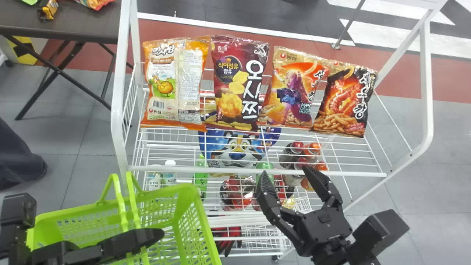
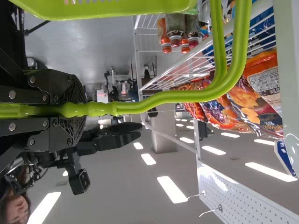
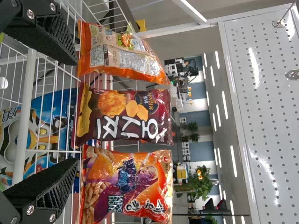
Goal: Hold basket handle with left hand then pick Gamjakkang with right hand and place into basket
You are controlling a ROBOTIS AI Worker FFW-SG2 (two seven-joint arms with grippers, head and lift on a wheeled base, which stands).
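Two black fingers of the left gripper [image 1: 147, 237] are clamped on the handle [image 2: 173, 97] of a lime-green basket [image 1: 195, 206], at lower left in the head view. The right gripper [image 1: 287, 175] has its fingers spread wide, near the front rail of a white wire rack [image 1: 228, 169]. Beyond it, four snack bags stand in a row; Gamjakkang [image 1: 160, 79], orange and cream, is leftmost, beside a dark red bag [image 1: 224, 90].
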